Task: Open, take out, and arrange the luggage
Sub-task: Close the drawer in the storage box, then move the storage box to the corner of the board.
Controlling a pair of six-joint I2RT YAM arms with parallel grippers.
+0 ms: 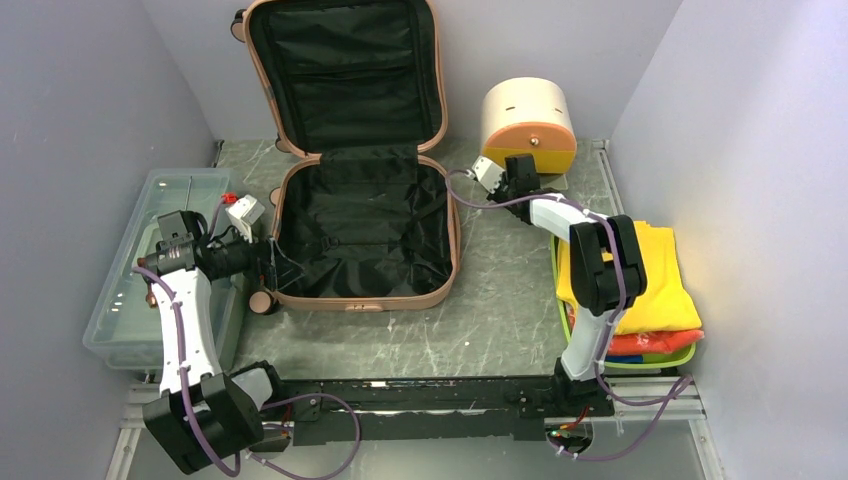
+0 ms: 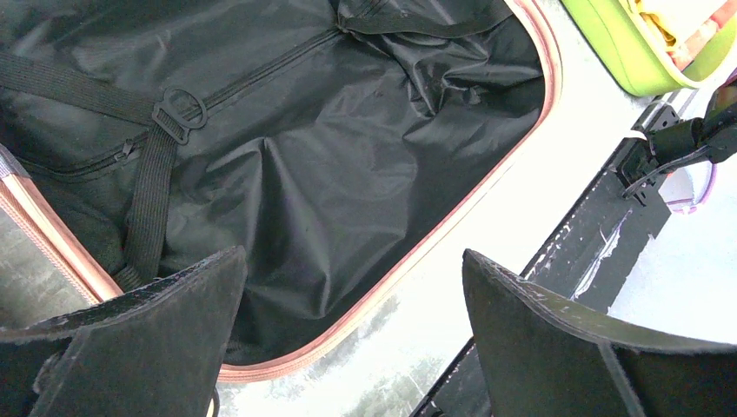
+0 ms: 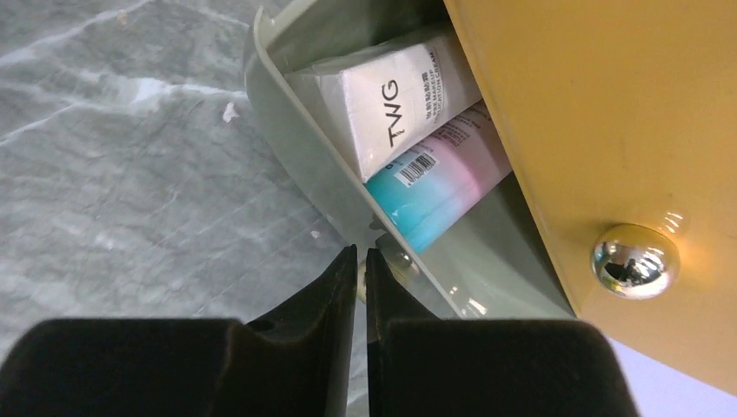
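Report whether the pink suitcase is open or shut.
Open. The luggage lies flat with its lid raised at the back wall, and its black lining shows bare in the top and left wrist views.

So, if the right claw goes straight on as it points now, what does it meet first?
Most likely the rim of the pale grey plastic tray; the shut right claw is almost touching it. The pink-and-blue plastic tube in the tray lies just behind, though depth is unclear.
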